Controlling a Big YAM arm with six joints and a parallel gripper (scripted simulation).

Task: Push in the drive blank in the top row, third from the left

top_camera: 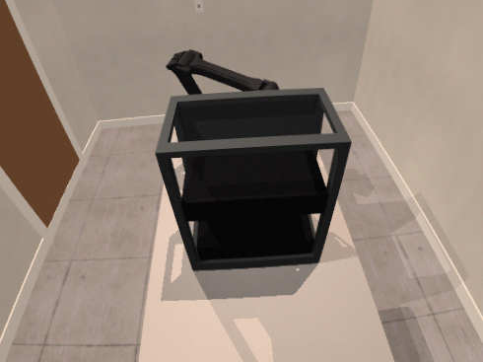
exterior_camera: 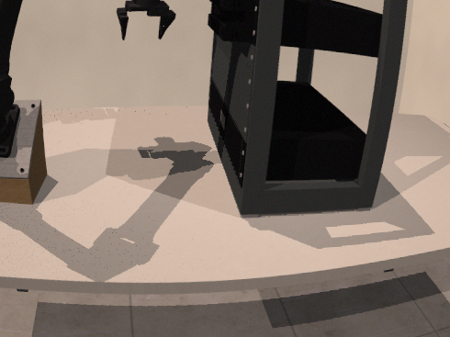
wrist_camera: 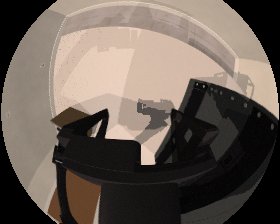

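Note:
The dark open-frame rack (exterior_camera: 303, 92) stands upright on the pale table, seen from the side in the exterior view and from behind in the top view (top_camera: 253, 178). Its front faces left in the exterior view, where drive blanks (exterior_camera: 227, 14) stick out from the top of the front face. I cannot tell the single blanks apart. My gripper (exterior_camera: 144, 25) hangs open and empty, fingers pointing down, well to the left of the rack's front and apart from it, at about the height of the top row. In the wrist view the open fingers frame the table, with the rack front (wrist_camera: 225, 128) at right.
The arm's base sits on a wooden block (exterior_camera: 20, 161) at the left edge of the table. The arm (top_camera: 217, 74) reaches over from behind the rack in the top view. The table's curved front edge (exterior_camera: 230, 280) runs below the rack. Walls close in on both sides.

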